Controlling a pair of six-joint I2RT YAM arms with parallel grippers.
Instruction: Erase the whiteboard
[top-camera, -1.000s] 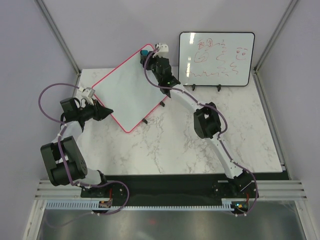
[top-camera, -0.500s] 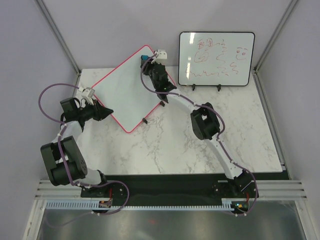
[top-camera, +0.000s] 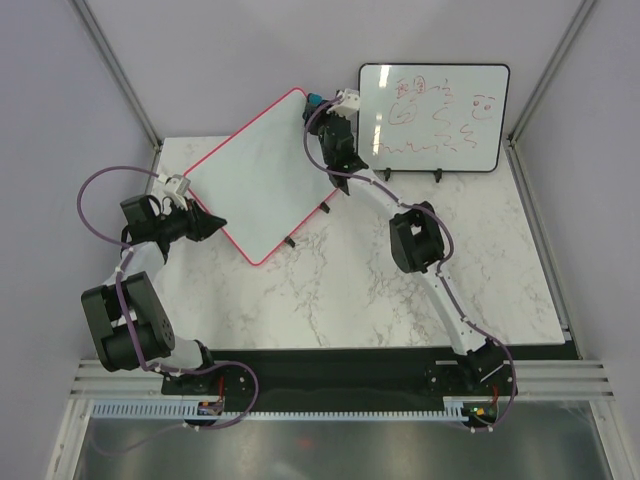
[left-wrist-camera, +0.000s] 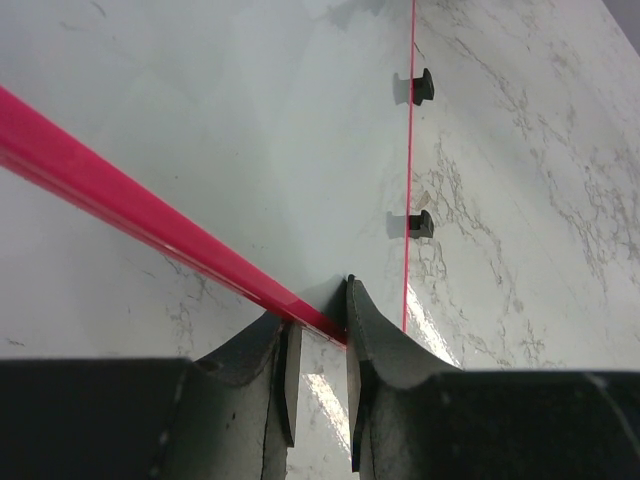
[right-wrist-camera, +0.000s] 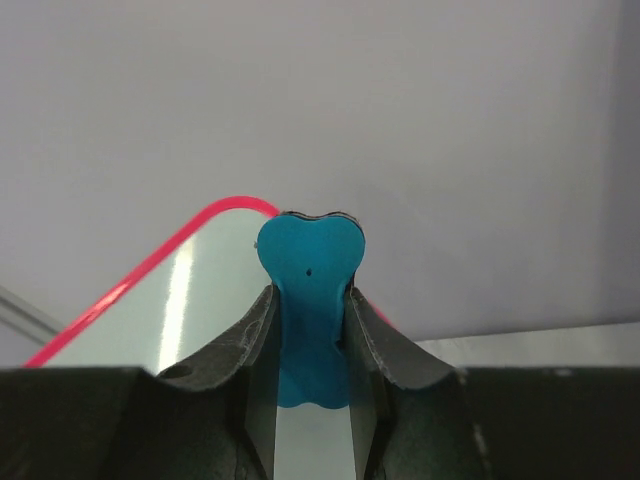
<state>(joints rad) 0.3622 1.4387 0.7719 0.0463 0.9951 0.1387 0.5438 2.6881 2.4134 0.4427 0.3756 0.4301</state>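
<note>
Toward the far left corner of the marble table (top-camera: 400, 290), the whiteboard (top-camera: 262, 175) is shown tilted and clean, its near-left edge clamped by the left gripper (top-camera: 217, 225) on a folded arm. The outstretched right gripper (top-camera: 320, 110) is closed on a blue eraser (top-camera: 316, 100) at the board's far corner.

In your left wrist view the whiteboard (left-wrist-camera: 250, 130) runs off the top and left edges, and the left end effector (left-wrist-camera: 318, 335) covers the stretch of pink-red frame pinched between its fingers (left-wrist-camera: 385, 350). In your right wrist view the right end effector (right-wrist-camera: 310, 330) hides only the sides of the blue eraser's middle and lower part, and its dark housing cuts off the board below. From above, the red marks on the black-framed whiteboard (top-camera: 433, 118) are too small for you to read, and whether the eraser touches the board you cannot tell.
</note>
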